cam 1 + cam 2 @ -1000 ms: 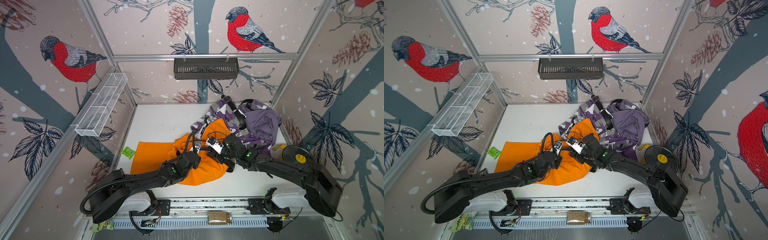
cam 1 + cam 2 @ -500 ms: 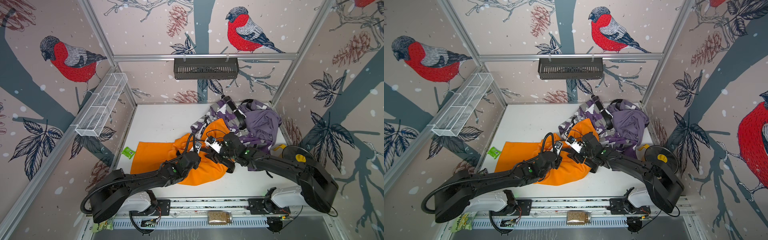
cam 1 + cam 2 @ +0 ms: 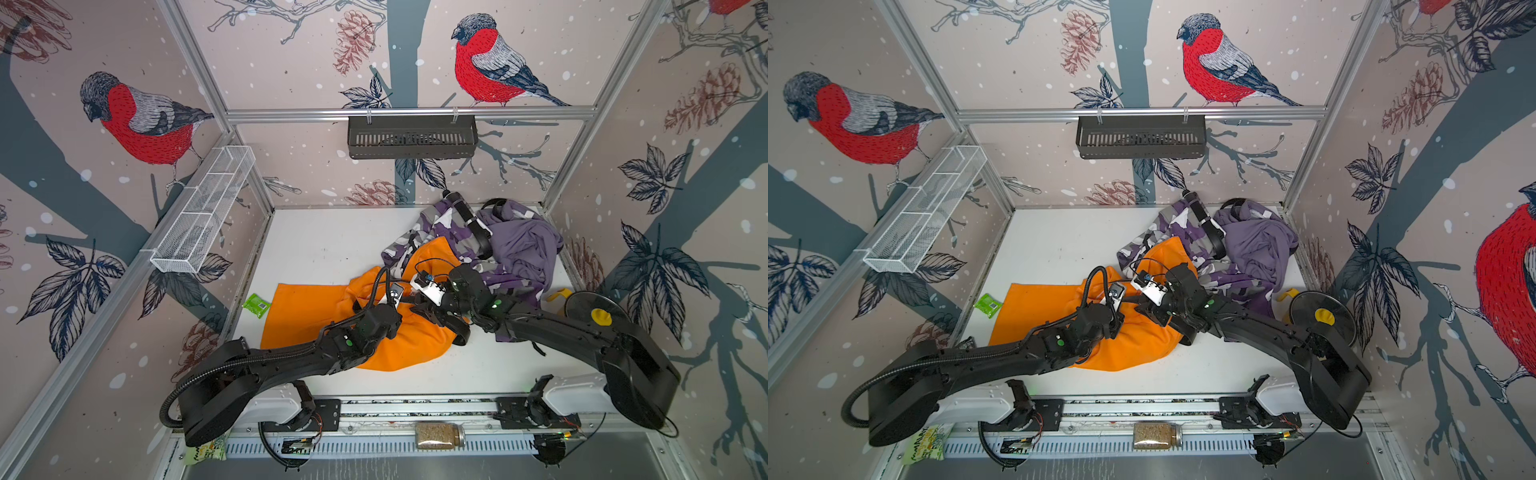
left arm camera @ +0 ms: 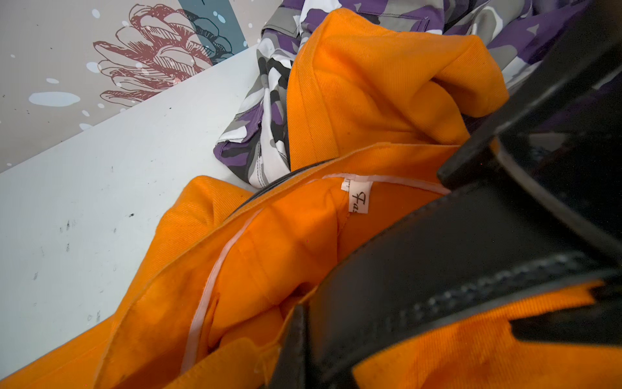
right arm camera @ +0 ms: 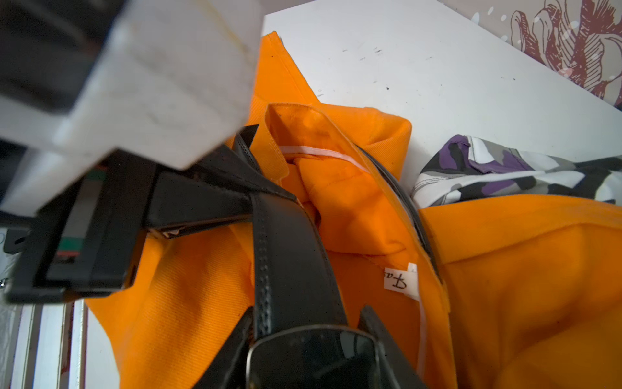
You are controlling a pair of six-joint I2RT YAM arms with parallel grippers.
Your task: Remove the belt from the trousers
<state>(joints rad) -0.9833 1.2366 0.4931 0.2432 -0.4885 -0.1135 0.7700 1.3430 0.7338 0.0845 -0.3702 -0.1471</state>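
Trousers: orange trousers [image 3: 316,316], lay crumpled across the white surface [image 3: 332,245], waistband gaping toward both wrist cameras, with a white label [image 4: 358,198] sewn inside it.
Belt: black belt [image 5: 289,256], ran round the outside of the waistband; one stitched length stood pulled clear of the cloth and stretched between the two arms, with its glossy buckle at the right arm's end.
Left gripper [image 5: 269,198]: jaws pinched tight on the belt strap, just beside the waistband edge.
Right gripper [image 5: 308,313]: jaws part-way apart, one on each side of the strap beside the buckle; could not tell whether pressed on it or merely alongside.
Arms: met over the middle of the trousers in both top views, tips close together.
Neighbours: purple camouflage garment [image 3: 440,228] lay behind the trousers and touched them, with a second dark belt [image 3: 473,224] across it; plain purple garment [image 3: 519,245] heaped beside that, toward the right wall.
Elsewhere: green packet [image 3: 257,304] sat on the surface just beside the trouser-leg end.
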